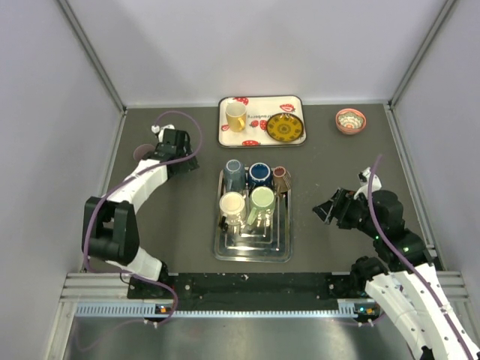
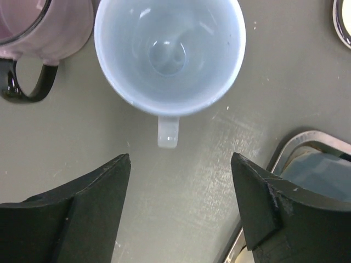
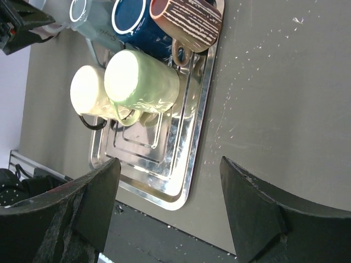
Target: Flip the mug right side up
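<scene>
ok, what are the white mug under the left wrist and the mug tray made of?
White mug: looks like glazed ceramic, glossy with soft highlights inside. Tray: polished metal, probably stainless steel, given the mirror-like reflections and pressed ridges.

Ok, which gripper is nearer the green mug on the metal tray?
Right. The right gripper is just right of the tray, level with the green mug; the left gripper is farther, past the tray's far-left corner.
</scene>
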